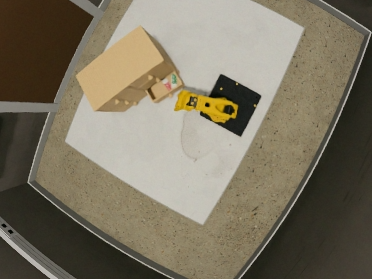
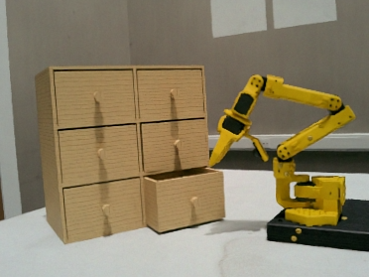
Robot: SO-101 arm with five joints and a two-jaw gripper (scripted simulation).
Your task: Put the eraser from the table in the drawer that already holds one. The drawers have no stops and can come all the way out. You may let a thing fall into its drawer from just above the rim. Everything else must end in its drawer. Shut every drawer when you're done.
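Observation:
A wooden cabinet (image 1: 120,68) (image 2: 94,100) holds six drawers in two columns. Its bottom right drawer (image 1: 159,94) (image 2: 184,200) is pulled partly out; the others are shut. In the top view, small green and red-white things (image 1: 173,80) lie at the back of the open drawer; I cannot tell what they are. My gripper (image 1: 178,101) (image 2: 240,158) is open and empty. It hangs to the right of the open drawer, above its rim level, with the jaws pointing down. I see no eraser lying on the table.
The arm's black base plate (image 1: 247,101) (image 2: 347,234) sits right of the cabinet on a white mat (image 1: 150,171) (image 2: 124,254). A sandy floor with a raised grey rim (image 1: 320,146) surrounds the mat.

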